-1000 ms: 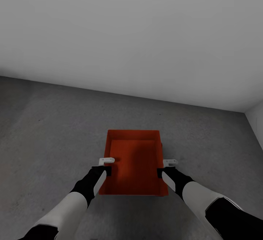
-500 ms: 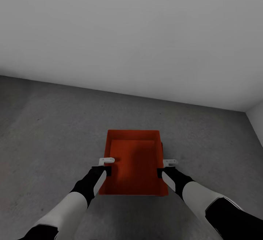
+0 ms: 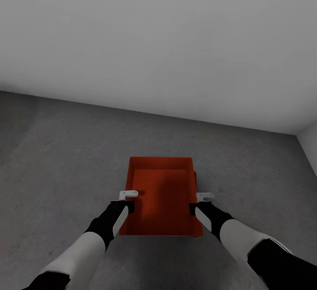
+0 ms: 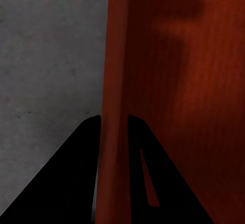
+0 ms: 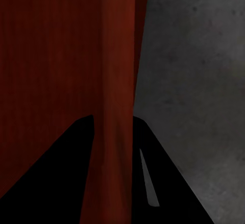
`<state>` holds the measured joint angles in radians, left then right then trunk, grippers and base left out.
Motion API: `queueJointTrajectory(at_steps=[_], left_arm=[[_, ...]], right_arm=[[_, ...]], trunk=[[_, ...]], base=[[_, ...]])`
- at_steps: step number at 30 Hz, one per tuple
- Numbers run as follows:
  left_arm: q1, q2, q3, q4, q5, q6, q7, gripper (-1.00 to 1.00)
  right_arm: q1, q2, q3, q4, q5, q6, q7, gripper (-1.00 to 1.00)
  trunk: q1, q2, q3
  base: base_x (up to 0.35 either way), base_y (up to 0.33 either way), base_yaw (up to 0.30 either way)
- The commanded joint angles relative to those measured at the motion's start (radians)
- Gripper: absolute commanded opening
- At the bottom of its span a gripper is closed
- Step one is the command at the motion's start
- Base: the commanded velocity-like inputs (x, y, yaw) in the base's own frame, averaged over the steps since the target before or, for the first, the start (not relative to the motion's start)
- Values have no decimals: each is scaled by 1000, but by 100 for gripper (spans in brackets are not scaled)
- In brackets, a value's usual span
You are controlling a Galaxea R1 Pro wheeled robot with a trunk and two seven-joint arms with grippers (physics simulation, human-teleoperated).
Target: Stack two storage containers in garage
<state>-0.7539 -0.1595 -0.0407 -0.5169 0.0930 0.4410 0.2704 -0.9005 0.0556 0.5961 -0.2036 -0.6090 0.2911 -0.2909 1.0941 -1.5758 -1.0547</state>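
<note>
One orange-red storage container, open side up, is in the head view's middle over the dark grey garage floor. My left gripper is shut on its left wall and my right gripper is shut on its right wall. The left wrist view has the wall's rim running between the two black fingers. In the right wrist view the other wall also sits between the fingers. Whether the container rests on the floor or hangs just above it, I cannot tell.
A plain white wall stands behind the container, meeting the floor a short way beyond it. A second white wall closes the corner at the far right. Bare concrete lies on both sides of the container.
</note>
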Motion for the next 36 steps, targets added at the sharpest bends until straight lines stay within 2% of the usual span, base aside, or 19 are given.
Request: queueJointTrajectory(at_steps=[1,32,36], left_arm=[[1,2,4,0,-13,12,13,-100],[1,0,5,-6,-13,12,13,-100],[1,1,5,-8,-12,12,15,-100]], right_arm=[[-1,-31,-44,-4,31,-3,-40,-100],[-1,-34,-44,-4,31,-3,-40,-100],[-1,-53,-44,-5,30,-3,-37,-100]], trunk=[[0,0,-1],[0,0,-1],[0,0,-1]], base=[[0,0,0],[0,0,0],[0,0,0]])
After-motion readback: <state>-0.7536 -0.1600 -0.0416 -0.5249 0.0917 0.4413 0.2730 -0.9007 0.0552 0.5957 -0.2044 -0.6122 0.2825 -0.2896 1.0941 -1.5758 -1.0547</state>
